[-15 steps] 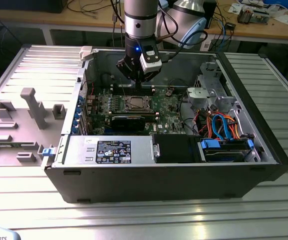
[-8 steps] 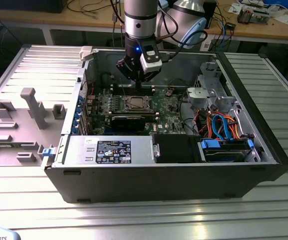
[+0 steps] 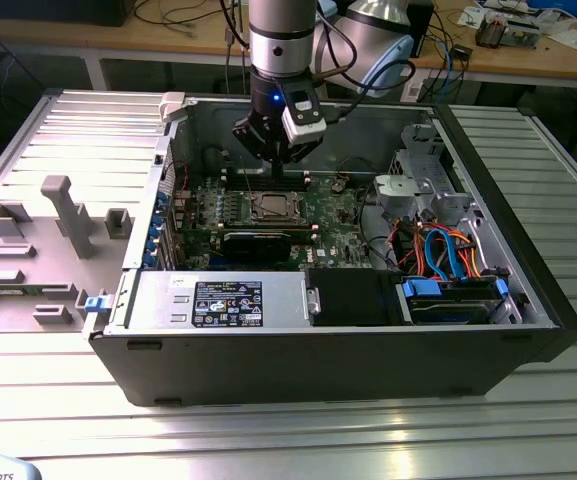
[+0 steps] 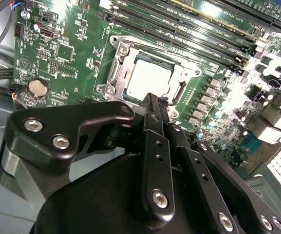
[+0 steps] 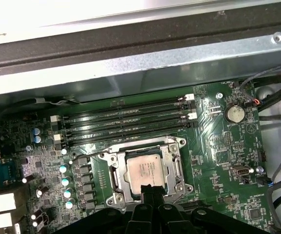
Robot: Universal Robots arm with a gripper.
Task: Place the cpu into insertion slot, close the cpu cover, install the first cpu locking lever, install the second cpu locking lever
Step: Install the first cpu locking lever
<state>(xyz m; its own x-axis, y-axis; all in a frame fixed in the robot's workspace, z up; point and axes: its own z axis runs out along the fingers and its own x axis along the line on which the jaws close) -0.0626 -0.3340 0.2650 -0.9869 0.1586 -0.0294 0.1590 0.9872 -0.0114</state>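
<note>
Starting at the exterior view's left, there's a ribbed grey metal bench [image 3: 8, 150] with a matte grey plastic fixture block [image 3: 63, 215] sitting on it. Next over is a big open black steel computer case [image 3: 318, 360], with a green circuit board [image 3: 333, 215] lying flat inside.

The arm's black angular tool [image 3: 276, 150] hangs over that board. In both wrist views the tool [image 4: 156, 100] [image 5: 152, 189] looks pinched narrow, fingers together with nothing between them, tips just over one edge of the cpu [image 5: 145, 170].

That small square silver-grey chip is sitting down in the insertion slot [image 4: 112, 73], the silvery-rimmed square socket. The thin shiny cpu cover [image 5: 175, 168] looks to lie flat around it. Long narrow black memory slots [image 5: 125, 122] run just beside.

Further right are a perforated silvery drive cage [image 3: 418, 180] and glossy blue and orange cables [image 3: 448, 250].
</note>
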